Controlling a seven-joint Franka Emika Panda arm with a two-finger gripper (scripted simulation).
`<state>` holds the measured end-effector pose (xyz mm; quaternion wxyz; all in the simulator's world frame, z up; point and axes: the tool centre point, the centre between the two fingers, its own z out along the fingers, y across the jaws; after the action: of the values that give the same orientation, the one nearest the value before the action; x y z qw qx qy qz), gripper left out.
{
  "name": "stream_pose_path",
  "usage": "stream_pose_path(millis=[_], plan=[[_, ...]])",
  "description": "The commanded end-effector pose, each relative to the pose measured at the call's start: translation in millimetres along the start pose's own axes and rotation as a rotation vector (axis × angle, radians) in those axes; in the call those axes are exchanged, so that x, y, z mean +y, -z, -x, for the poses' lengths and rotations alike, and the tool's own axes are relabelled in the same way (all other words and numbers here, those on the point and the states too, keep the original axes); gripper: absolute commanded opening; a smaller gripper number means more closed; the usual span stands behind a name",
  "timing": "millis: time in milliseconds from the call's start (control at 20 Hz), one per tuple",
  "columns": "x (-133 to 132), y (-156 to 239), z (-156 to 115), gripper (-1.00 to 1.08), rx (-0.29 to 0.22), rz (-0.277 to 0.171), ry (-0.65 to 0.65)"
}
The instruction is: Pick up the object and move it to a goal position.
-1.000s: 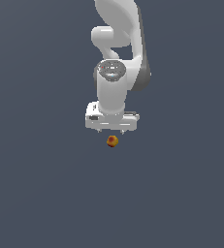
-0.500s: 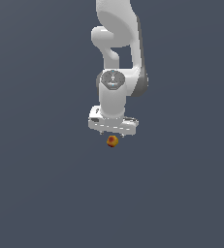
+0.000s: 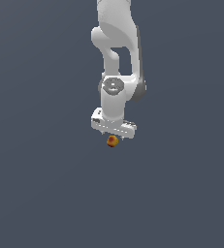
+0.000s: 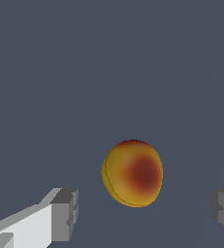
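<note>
Exterior view: the arm [image 3: 117, 58] is cut off by the upper edge, so its base and upper links are out of sight. The fingers [image 3: 102, 130] show only as small stubs under the white hand, too small to judge their spacing. The ball [image 3: 112, 141] is too small for surface detail, and whether it touches the fingers cannot be told. Wrist view: both fingers [image 4: 65, 213] are cut off by the picture's edges; only a grey tip of the second shows.
</note>
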<state>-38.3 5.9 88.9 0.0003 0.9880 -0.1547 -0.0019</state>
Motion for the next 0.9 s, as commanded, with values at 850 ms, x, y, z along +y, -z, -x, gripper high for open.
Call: stream_pose_path(millis=[850], plan=[[0.8, -49.8, 2.6, 1.0, 0.004, -0.001, -0.018]])
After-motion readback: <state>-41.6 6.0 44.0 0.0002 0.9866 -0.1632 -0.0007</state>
